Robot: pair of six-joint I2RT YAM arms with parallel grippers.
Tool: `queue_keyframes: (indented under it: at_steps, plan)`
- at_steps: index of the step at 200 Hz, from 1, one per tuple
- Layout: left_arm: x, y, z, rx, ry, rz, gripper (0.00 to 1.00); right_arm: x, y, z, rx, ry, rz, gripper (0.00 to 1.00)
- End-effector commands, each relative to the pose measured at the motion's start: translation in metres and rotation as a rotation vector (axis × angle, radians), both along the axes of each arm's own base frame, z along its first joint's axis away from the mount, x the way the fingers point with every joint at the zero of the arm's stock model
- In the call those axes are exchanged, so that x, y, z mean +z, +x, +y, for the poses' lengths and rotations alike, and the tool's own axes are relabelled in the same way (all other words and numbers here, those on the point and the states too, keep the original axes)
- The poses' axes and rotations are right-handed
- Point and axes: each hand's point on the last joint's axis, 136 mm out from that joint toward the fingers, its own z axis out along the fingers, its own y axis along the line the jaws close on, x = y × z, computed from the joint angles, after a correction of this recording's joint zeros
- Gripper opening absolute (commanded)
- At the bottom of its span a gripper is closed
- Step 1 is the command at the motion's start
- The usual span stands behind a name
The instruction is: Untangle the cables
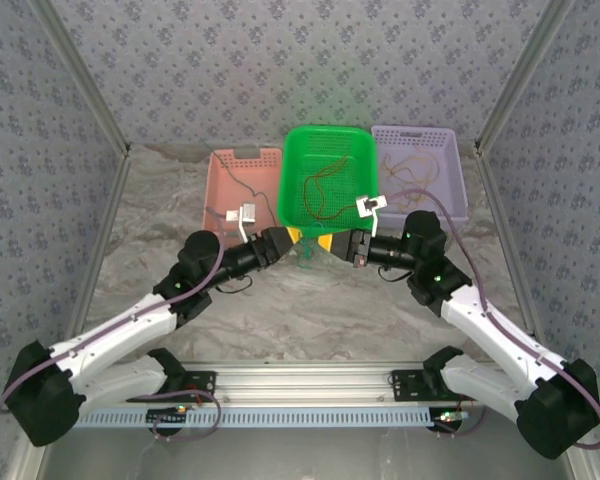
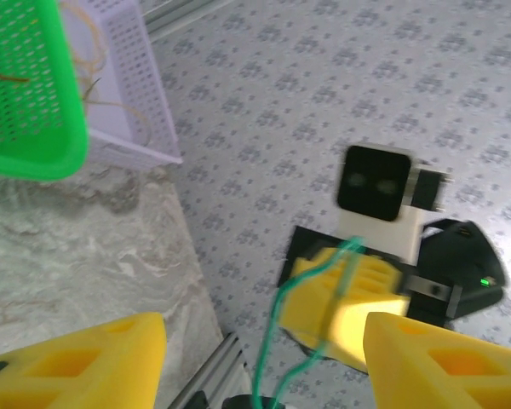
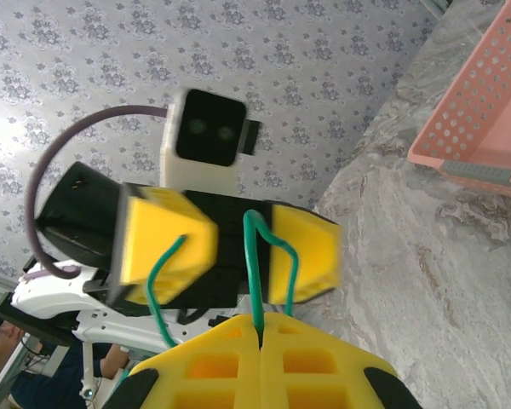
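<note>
Now: green cable strung between your two grippers

Your green cable (image 3: 254, 256) runs over the marbled table (image 1: 280, 310), just in front of the green basket (image 1: 295, 140). Your right gripper (image 3: 260, 328) has its jaws pressed together on one stretch of it. Your left gripper (image 3: 238, 251) faces it nose to nose with jaws standing apart, the cable looping through the gap; whether it touches either pad you cannot tell. Farther back, a red-orange cable (image 1: 315, 190) lies in the green basket, a yellow cable (image 1: 415, 165) in the purple basket (image 1: 455, 200), and a thin dark cable (image 1: 242, 185) in the pink basket (image 1: 220, 160).
</note>
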Motion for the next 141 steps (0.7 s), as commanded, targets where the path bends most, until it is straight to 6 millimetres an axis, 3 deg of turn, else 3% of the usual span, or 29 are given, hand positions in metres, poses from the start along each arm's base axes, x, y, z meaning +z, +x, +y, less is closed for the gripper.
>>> queue_keyframes:
  at_steps: [1, 41, 113, 141]
  plan:
    - [0.011, -0.006, -0.005, -0.045, -0.004, -0.047, 0.56, 0.009, -0.002, 0.003, 0.021, 0.008, -0.007, 0.00]
    - [0.002, -0.008, -0.018, -0.091, 0.035, -0.044, 0.50, 0.013, -0.003, 0.005, 0.034, 0.020, -0.005, 0.00]
    - [0.006, -0.015, -0.036, -0.142, 0.034, -0.078, 0.35, 0.011, -0.004, 0.006, 0.038, 0.020, 0.000, 0.00]
    - [0.001, -0.012, -0.031, -0.109, 0.070, -0.072, 0.06, 0.007, -0.005, 0.004, 0.035, 0.004, 0.000, 0.00]
